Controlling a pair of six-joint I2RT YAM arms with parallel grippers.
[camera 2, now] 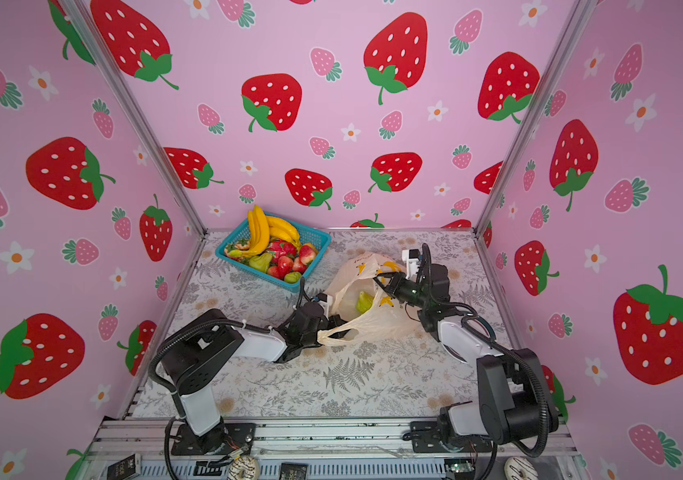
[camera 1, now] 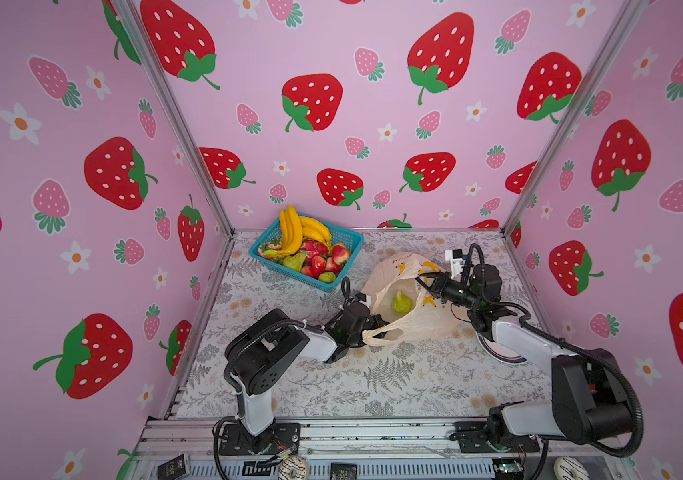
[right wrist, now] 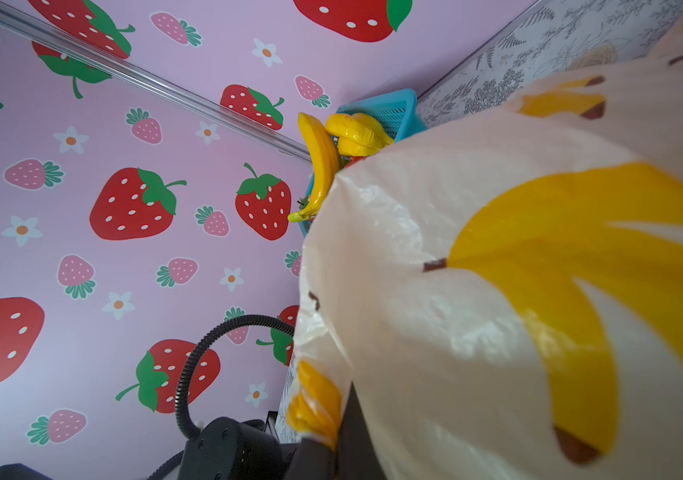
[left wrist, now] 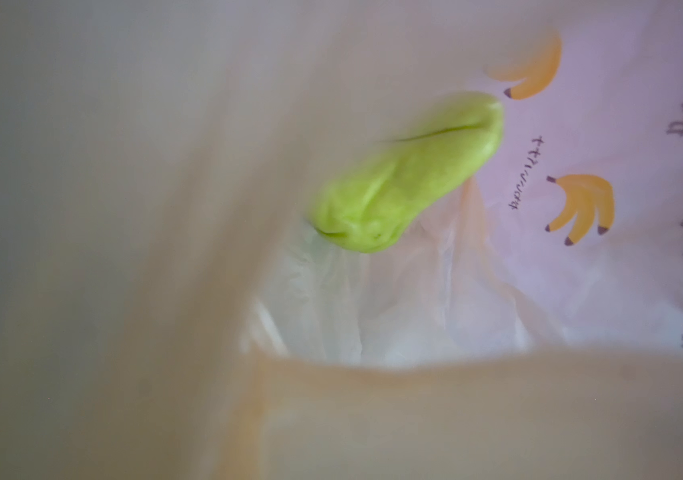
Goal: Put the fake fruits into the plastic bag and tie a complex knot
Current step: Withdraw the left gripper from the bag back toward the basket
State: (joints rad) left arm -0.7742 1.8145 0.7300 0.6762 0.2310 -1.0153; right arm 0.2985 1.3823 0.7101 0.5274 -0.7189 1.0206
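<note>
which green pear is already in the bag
The green pear lying alone inside the open bag; the other green pears sit in the teal basket.

Pink walls printed with red strawberries and white flowers fill the upper frame and both sides. A grey leaf-patterned tabletop lies lower centre, metal rails along the bottom edge.

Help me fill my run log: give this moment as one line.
bag: open, green pear inside | left gripper: shut on bag | right gripper: shut on bag | basket: other fruit
</note>
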